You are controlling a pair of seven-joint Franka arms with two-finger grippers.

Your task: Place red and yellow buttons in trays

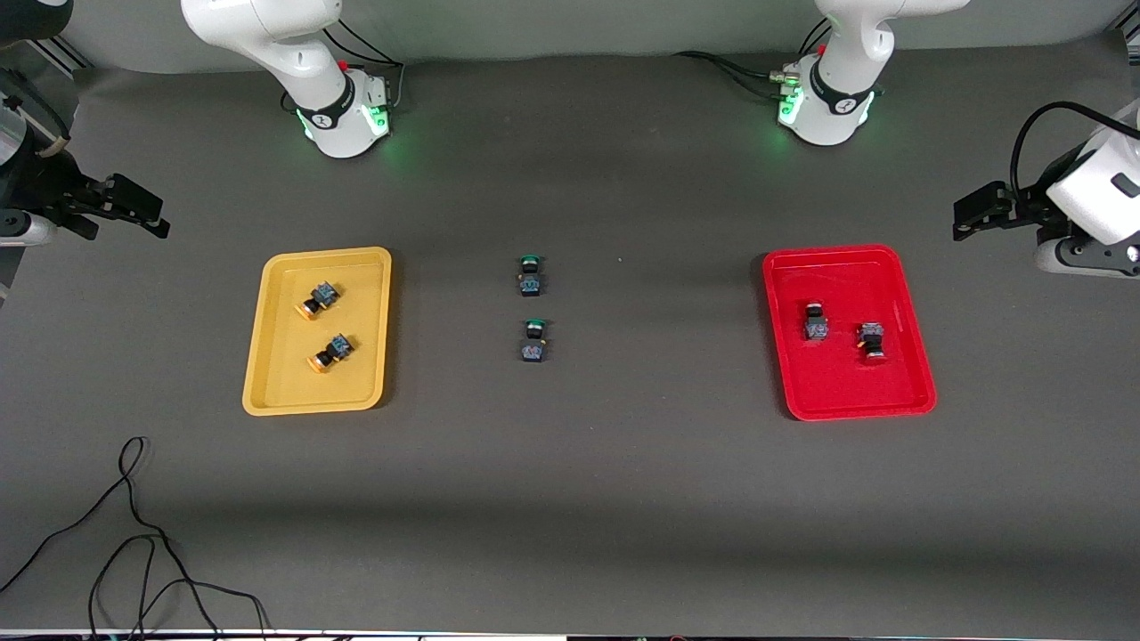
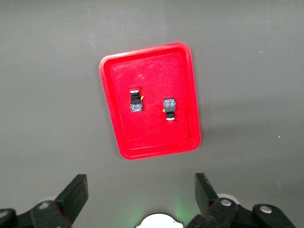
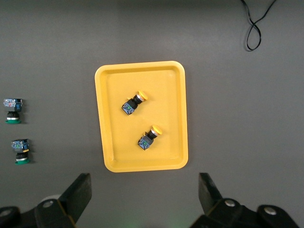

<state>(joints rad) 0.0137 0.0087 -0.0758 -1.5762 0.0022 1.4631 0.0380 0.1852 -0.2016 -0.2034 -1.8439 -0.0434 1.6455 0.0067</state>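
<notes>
The mustard yellow tray (image 1: 283, 385) lies toward the right arm's end of the table and holds two yellow-capped buttons (image 1: 319, 299) (image 1: 331, 352), both on their sides. The red tray (image 1: 855, 388) lies toward the left arm's end and holds two red-capped buttons (image 1: 815, 322) (image 1: 871, 340). My right gripper (image 1: 147, 216) is open and empty, up over the table's end outside the yellow tray (image 3: 114, 95). My left gripper (image 1: 971, 216) is open and empty, up over the table's end outside the red tray (image 2: 156, 66). Both arms wait.
Two green-capped switches (image 1: 530, 274) (image 1: 533, 340) lie on the dark mat midway between the trays, one nearer the front camera than the other. A loose black cable (image 1: 134, 534) curls on the mat near the front edge at the right arm's end.
</notes>
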